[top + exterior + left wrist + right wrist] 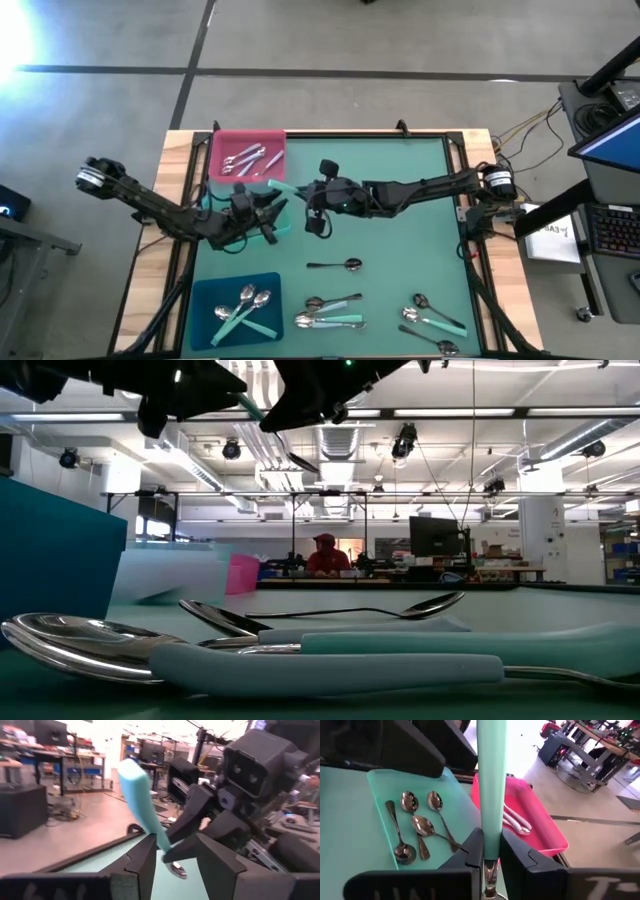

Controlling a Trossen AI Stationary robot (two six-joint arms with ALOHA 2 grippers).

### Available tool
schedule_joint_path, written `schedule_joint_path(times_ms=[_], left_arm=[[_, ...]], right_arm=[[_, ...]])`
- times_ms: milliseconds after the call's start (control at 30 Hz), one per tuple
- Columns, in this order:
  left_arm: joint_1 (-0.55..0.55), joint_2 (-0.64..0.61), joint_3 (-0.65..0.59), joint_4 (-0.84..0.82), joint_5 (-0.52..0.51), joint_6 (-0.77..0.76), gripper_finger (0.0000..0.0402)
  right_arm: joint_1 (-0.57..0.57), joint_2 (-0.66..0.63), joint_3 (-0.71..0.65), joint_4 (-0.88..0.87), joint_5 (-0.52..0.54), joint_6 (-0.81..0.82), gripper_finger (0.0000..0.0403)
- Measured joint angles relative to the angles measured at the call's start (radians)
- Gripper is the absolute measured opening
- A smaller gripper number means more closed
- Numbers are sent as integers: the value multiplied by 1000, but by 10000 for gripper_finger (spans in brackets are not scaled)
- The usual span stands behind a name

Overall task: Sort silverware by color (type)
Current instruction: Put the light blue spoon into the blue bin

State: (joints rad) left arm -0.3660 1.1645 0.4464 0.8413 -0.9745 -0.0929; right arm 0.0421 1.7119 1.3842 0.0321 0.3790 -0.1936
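The teal-handled spoon point(491, 790) has its handle tip cut off; its bowl shows below the right gripper's fingers.

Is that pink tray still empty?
No, the pink tray already holds a few pieces of silverware with pale handles, seen lying inside it in the right wrist view.

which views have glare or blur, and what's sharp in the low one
High view: white glare in the top left corner. Low view: the nearest teal-handled spoon looms large and soft while the room behind is sharper; ceiling strip lights glare. Left wrist view: the room is blurred and tinted pink. Right wrist view: the held teal-handled spoon and the spoons in the green tray are crisp; the floor beyond is washed out.
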Motion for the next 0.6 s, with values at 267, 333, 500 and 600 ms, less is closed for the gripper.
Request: schedule_joint_path(times_ms=[267, 333, 500, 600], left_arm=[[3, -9, 2, 5, -24, 24, 121], [5, -9, 2, 5, -23, 24, 121], [4, -10, 2, 5, -21, 60, 114], [4, -10, 2, 5, -12, 82, 85]], right_arm=[[18, 2, 0, 10, -18, -29, 28], [19, 2, 0, 11, -16, -36, 28], [22, 2, 0, 10, -12, -35, 28], [22, 2, 0, 10, -13, -35, 28]])
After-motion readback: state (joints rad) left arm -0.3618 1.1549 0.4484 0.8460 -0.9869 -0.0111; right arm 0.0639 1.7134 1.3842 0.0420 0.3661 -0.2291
